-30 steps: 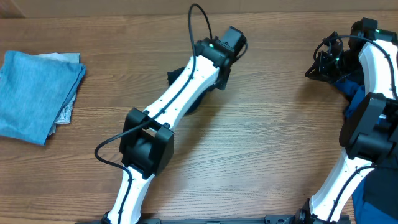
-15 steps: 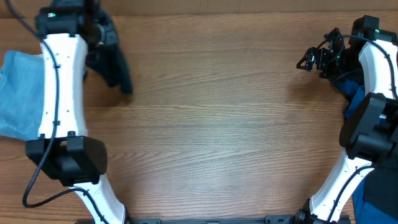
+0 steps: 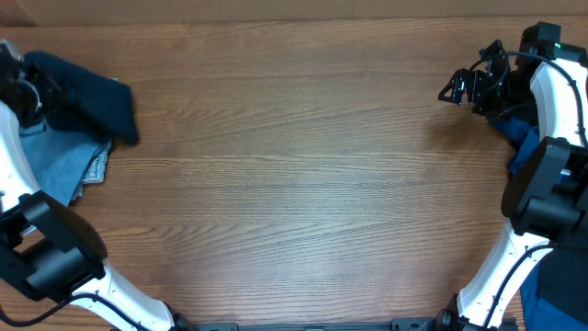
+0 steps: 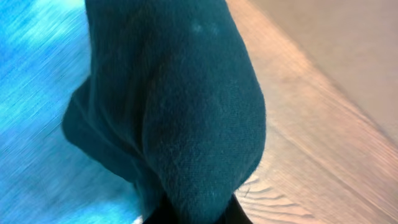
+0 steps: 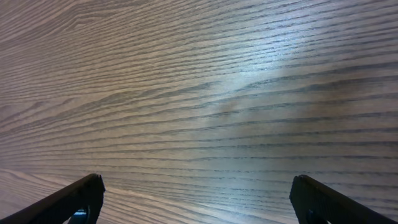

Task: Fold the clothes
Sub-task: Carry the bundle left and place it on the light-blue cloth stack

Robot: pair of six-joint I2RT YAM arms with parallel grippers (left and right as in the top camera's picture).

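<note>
The left tool (image 4: 194, 216) is pinched on a very dark navy, almost black soft fabric garment (image 3: 87, 92). The cloth bulges out ahead of it in a rounded, bunched fold with a fine knit texture. Just beyond that tool, seen from overhead, it covers part of a light blue folded fabric garment (image 3: 55, 161) on the brown wood-grain table (image 3: 294, 184). The right tool (image 5: 196, 186) has its fingers spread wide over bare wood, gripping nothing. Behind it, beneath its arm, sits a crumpled royal blue fabric garment (image 3: 522, 138).
</note>
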